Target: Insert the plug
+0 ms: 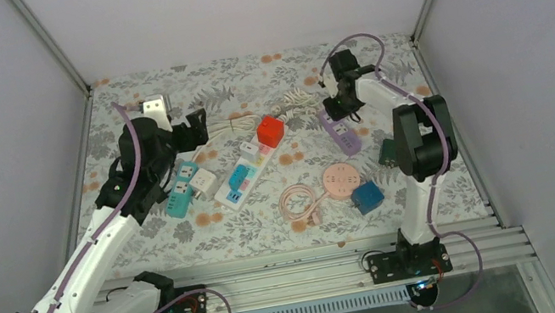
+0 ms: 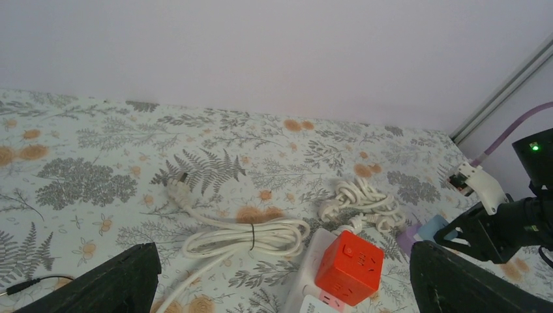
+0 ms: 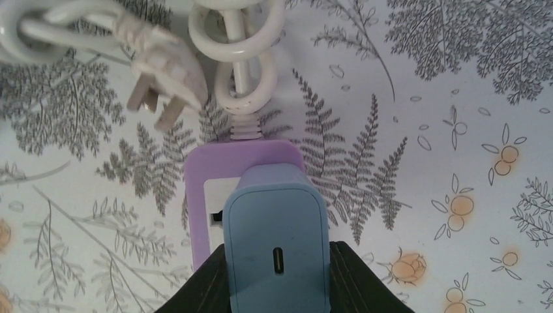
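Plain pale walls [image 1: 231, 10] close in three sides, with slanted metal posts [image 1: 51, 41] at the back corners. The table [image 1: 268, 218] wears a cloth printed with grey ferns and orange blossoms. The left gripper [image 2: 282, 261] hangs with its jaws spread wide and holding nothing, above a white power strip [image 1: 246, 170] that carries a red cube [image 1: 270, 131]. At the far right, the right gripper [image 3: 277, 277] is clamped on the blue plug [image 3: 277, 228], which sits over the socket face of the purple power strip [image 3: 241, 160]. The plug's body hides its prongs, so how deep it sits cannot be told. The frame's top edge cuts off the white cords [image 3: 241, 39].
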`<action>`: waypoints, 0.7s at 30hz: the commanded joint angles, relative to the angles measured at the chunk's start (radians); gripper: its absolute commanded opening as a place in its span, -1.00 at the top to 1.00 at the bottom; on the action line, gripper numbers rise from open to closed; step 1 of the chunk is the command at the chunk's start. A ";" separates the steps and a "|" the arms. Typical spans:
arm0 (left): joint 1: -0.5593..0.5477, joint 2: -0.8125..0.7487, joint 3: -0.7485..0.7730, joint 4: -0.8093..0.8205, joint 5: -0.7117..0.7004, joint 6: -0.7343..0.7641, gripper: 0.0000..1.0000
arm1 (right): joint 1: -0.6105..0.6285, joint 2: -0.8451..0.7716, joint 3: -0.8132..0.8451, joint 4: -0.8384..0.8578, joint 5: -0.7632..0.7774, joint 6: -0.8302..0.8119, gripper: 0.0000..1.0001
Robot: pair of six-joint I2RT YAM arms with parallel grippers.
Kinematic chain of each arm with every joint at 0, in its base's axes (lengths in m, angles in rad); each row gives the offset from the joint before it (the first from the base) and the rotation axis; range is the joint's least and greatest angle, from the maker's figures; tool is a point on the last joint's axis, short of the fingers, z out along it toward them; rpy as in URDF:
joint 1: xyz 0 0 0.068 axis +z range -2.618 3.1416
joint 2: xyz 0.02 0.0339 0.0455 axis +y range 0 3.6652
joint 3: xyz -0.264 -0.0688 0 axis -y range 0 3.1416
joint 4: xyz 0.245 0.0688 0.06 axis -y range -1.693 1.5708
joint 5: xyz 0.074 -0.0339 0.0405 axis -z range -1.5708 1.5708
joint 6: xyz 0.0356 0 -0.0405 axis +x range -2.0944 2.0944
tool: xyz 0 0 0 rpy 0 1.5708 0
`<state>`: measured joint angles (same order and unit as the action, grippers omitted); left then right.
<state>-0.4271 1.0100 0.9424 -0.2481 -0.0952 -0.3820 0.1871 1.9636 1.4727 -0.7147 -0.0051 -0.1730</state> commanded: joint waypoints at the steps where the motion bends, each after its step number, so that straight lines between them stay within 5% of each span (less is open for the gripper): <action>1: 0.007 0.004 -0.010 0.018 -0.004 -0.008 -0.90 | 0.045 0.101 0.007 0.005 0.041 0.084 0.84; 10: 0.007 -0.002 -0.023 0.025 -0.011 -0.010 -0.91 | 0.048 0.107 0.065 0.019 0.081 0.442 0.92; 21: 0.008 -0.002 -0.029 0.029 -0.018 -0.006 -0.90 | 0.068 0.102 0.094 0.069 0.161 0.591 0.81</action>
<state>-0.4229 1.0107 0.9249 -0.2413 -0.0990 -0.3828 0.2413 2.0304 1.5612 -0.6876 0.1112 0.3210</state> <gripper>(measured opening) 0.952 0.277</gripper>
